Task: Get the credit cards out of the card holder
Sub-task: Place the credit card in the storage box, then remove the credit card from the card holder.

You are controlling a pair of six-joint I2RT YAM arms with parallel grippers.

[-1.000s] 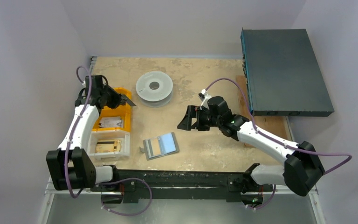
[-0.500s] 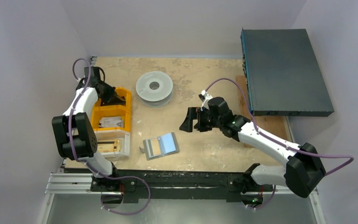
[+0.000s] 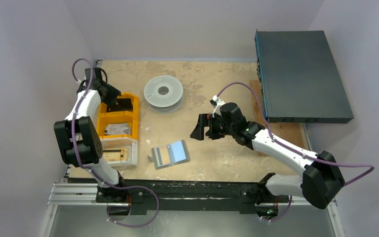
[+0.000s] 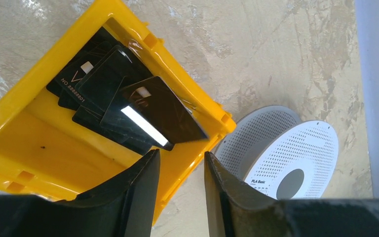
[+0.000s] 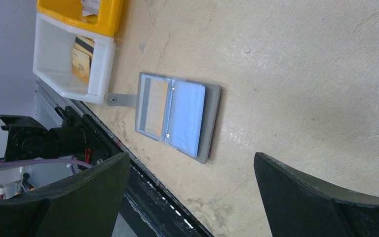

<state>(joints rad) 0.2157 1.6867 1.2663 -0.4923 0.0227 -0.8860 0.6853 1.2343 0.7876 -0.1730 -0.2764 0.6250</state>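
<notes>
The card holder lies open and flat near the table's front, slate-grey with a strap flap. A tan card and a pale blue face show inside the card holder. My left gripper hangs over the far yellow bin at the left. In the left wrist view its jaws are open with nothing between them. Just ahead, several black credit cards lie loose in the yellow bin. My right gripper hovers wide open to the right of the holder, empty.
A pale grey round spool stands just right of the yellow bins. A second yellow bin and a white bin with tan cards sit nearer the front. A large dark box fills the back right. Walls close in on both sides.
The left arm swung back over the far yellow bin and its jaws opened. The black card it carried now lies in the bin. The right arm barely moved.
</notes>
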